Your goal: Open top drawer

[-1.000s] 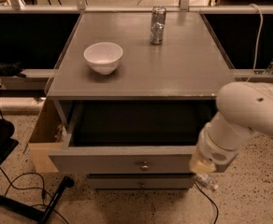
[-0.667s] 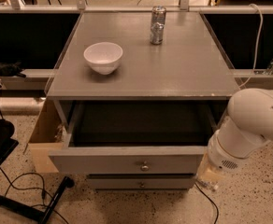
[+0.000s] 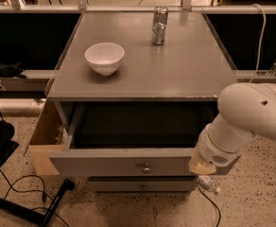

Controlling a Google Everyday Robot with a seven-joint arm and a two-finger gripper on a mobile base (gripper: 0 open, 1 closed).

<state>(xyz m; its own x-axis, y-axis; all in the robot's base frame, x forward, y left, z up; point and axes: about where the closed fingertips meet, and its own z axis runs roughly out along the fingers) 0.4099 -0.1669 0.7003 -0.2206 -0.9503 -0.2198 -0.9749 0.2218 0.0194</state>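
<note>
The top drawer [image 3: 105, 163] of the grey cabinet stands pulled out towards me. Its flat grey front carries a small round metal knob [image 3: 146, 168] at centre, and its inside is dark. My white arm [image 3: 251, 117] reaches in from the right. Its wrist hangs at the right end of the drawer front. My gripper [image 3: 208, 183] points down below the wrist, in front of the drawer front's right end and apart from the knob. It is mostly hidden by the wrist.
A white bowl [image 3: 105, 57] and a silver can [image 3: 159, 25] stand on the cabinet top [image 3: 176, 70]. A shorter drawer [image 3: 128, 186] sits below the open one. Black cables [image 3: 20, 193] and a black stand leg [image 3: 53, 205] lie on the speckled floor at left.
My arm's wrist shifted slightly to the right and back again. The drawer front has not moved.
</note>
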